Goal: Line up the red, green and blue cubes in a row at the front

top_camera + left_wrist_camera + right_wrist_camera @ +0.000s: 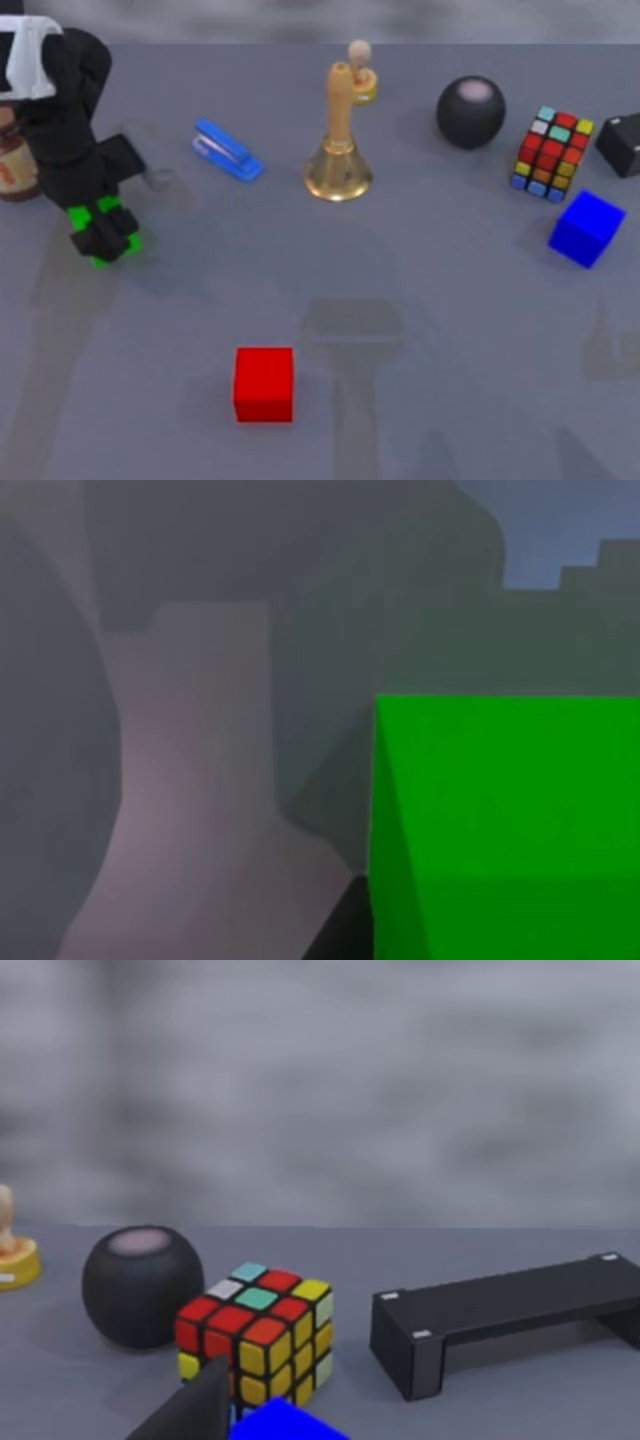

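Note:
My left gripper (103, 232) stands at the table's left side, shut on the green cube (128, 242). Only slivers of green show around its black fingers from above. In the left wrist view the green cube (510, 820) fills the lower right, pressed against a dark finger (340, 930). The red cube (263, 384) rests alone near the front, left of centre. The blue cube (587, 228) sits at the right. My right gripper is out of the top view. Its wrist view shows one dark finger (195, 1405) beside the blue cube (285, 1425), not touching it, jaws open.
Along the back stand a blue stapler (228, 150), a brass bell (338, 140), a wooden stamp (360, 72), a black round speaker (471, 112), a puzzle cube (552, 152) and a black stand (622, 143). A brown jar (12, 165) sits behind my left arm.

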